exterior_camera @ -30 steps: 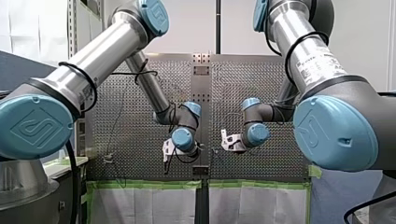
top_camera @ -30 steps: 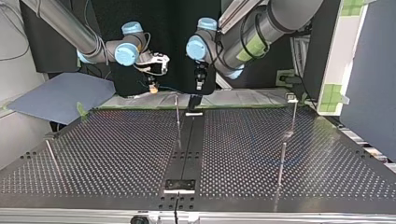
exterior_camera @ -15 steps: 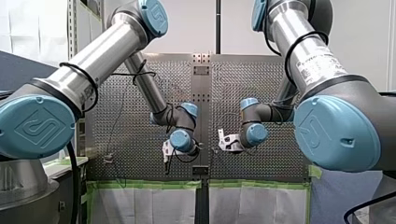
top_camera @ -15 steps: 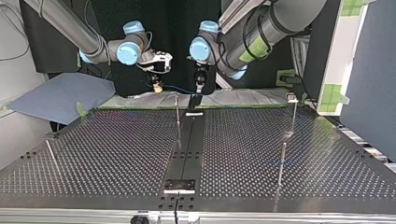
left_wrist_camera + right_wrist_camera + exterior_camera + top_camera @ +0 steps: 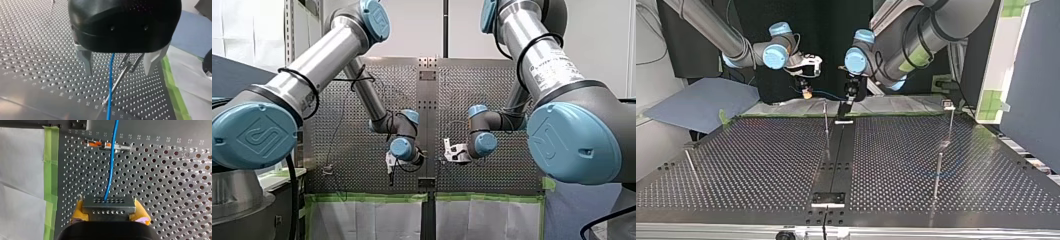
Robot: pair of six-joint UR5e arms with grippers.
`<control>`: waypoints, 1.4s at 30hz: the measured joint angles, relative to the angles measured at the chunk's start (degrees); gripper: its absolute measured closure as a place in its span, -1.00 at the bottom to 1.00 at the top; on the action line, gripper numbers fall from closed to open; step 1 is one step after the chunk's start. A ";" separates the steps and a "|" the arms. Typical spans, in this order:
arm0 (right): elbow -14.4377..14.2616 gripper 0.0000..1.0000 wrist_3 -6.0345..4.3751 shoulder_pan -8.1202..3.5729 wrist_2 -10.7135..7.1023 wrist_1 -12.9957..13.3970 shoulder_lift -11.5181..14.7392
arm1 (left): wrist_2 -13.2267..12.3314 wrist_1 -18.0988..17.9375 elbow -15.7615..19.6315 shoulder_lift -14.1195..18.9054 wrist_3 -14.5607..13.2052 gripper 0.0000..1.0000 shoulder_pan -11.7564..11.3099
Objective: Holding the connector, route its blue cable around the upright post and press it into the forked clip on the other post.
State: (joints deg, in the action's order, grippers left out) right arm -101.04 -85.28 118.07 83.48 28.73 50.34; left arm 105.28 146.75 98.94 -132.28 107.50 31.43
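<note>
My right gripper (image 5: 109, 214) has yellow pads and is shut on a grey connector (image 5: 108, 205). A blue cable (image 5: 111, 162) leaves the connector and runs ahead over a metal post (image 5: 107, 145) that stands on the perforated table (image 5: 162, 185). In the left wrist view my left gripper (image 5: 117, 71) is black with metal fingers (image 5: 86, 62) and stands open. The blue cable (image 5: 110, 82) hangs free between them, beside a post with a forked top (image 5: 126, 66). In the top view my right gripper (image 5: 807, 93) and left gripper (image 5: 850, 96) hover at the table's far edge, the cable (image 5: 828, 95) between them.
In the top view a thin post (image 5: 826, 125) rises near the far middle, two more (image 5: 950, 122) (image 5: 937, 175) at the right, and one leans (image 5: 691, 167) at the left. Green tape (image 5: 51, 160) and white sheeting (image 5: 22, 170) border the table's edge.
In the top view both grippers have shifted to the right along the far edge, the right one carrying the connector. In the front view both have drifted left.
</note>
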 joint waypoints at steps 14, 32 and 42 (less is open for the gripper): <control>0.00 1.00 -0.69 0.18 -0.72 0.02 0.01 | -5.61 2.62 -3.88 -3.74 0.93 -1.00 -1.99; 0.00 1.00 -0.87 0.14 -0.63 0.03 0.00 | -6.48 1.20 -4.10 -3.97 -2.25 0.68 -2.10; 0.00 1.00 -1.00 -0.07 -0.18 0.03 0.00 | -5.69 1.11 -4.04 -4.01 -2.98 1.00 -1.70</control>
State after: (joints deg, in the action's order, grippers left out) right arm -101.04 -86.27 118.00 83.30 28.75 50.33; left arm 99.59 147.86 94.90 -136.29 104.52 29.73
